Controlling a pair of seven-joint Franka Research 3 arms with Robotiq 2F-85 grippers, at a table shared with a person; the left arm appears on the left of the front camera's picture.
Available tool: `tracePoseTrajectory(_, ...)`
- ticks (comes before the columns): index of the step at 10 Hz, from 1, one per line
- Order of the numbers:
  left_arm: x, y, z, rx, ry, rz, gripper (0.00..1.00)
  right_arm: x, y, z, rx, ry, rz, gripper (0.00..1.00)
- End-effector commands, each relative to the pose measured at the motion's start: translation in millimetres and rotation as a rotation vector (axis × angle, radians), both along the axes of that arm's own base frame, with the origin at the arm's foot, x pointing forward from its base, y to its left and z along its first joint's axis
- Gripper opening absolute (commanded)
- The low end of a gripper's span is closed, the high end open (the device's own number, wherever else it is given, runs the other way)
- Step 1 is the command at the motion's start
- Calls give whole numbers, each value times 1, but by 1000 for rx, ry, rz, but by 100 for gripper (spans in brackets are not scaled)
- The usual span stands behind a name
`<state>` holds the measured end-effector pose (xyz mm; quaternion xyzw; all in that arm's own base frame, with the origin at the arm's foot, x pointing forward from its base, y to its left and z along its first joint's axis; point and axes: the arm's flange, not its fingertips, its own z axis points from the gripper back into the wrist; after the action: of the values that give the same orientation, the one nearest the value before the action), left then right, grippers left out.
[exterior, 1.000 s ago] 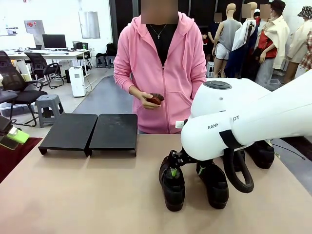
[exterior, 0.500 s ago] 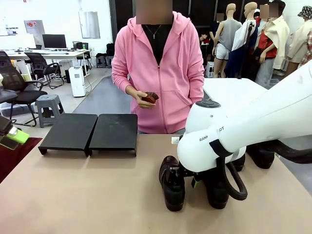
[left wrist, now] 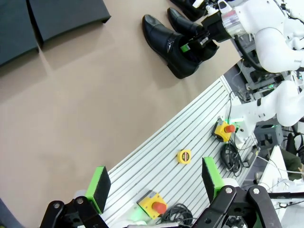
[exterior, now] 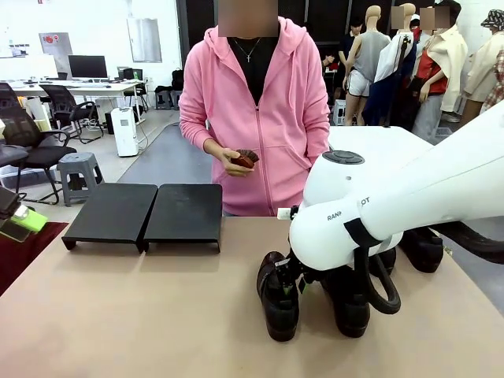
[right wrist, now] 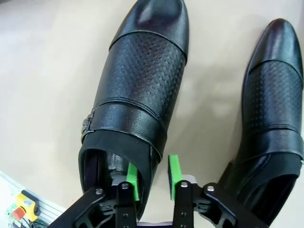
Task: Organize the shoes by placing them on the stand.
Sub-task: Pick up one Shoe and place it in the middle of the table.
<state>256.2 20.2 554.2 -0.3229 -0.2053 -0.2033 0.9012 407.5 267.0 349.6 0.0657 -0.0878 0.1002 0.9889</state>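
We note R gripper (right wrist: 152, 174) has come down & is closing on one shoe's collar wall, L gripper (left wrist: 156, 180) spread wide, idle; stand (exterior: 185, 209) still bare, lift pending.

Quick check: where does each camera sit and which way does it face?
Front view: fixed on the robot's side, facing across the beige table at a person in a pink hoodie; white right arm enters from the right.
Left wrist view: high, looking down on the table; its open left gripper rises from the bottom.
Right wrist view: close above a black glossy perforated leather loafer; the right gripper straddles its collar.
Shared: front and left wrist views both show that loafer and the low black flat-topped stand.
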Motion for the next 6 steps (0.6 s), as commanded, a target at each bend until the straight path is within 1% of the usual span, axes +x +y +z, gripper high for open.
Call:
tracePoseTrajectory(1, 1, 1, 0, -23, -12, -16, 100, -6, -3, 2, 12, -11, 11, 0)
tracePoseTrajectory(3, 1, 1, 0, -23, -12, -16, 100, -12, -3, 17, 26, -12, 26, 0)
tracePoseTrajectory(5, 1, 1, 0, -23, -12, -16, 100, -27, -6, 51, 43, -2, 24, 0)
tracePoseTrajectory(6, 1, 1, 0, -23, -12, -16, 100, -36, -4, 68, 71, 97, 2, 0)
